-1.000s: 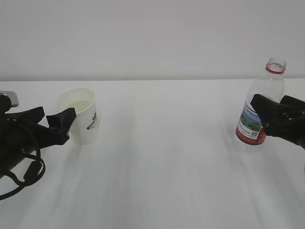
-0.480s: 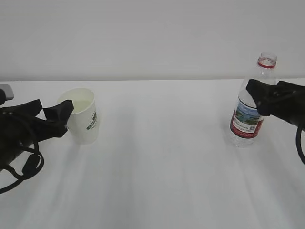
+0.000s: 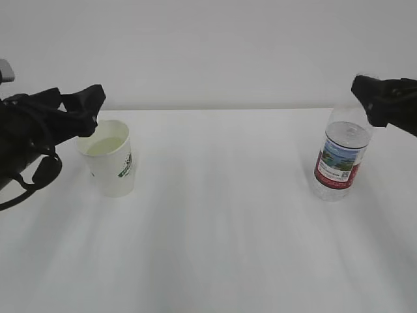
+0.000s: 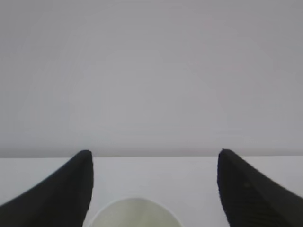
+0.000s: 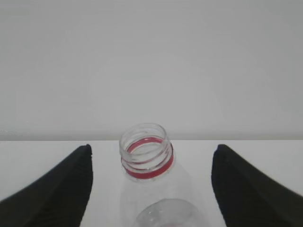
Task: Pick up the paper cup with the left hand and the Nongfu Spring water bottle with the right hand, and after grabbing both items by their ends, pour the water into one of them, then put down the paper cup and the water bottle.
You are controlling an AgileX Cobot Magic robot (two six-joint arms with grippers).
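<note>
Paper cup (image 3: 109, 157) upright, left on counter (image 3: 221, 215); liquid inside, so pour looks done. Nongfu Spring water bottle (image 3: 340, 156) upright, right, uncapped. Left tool (image 4: 154, 189), right tool (image 5: 151, 184) wide open, empty, above them. Both set down; task near complete.

The paper cup (image 3: 109, 158), white and tapered with a dark green logo, is seen upright near the left edge of the white table (image 3: 215, 222), its mouth open. The Nongfu Spring water bottle (image 3: 340, 158), clear with a red label and red neck ring, is stood upright and uncapped near the right edge.
</note>
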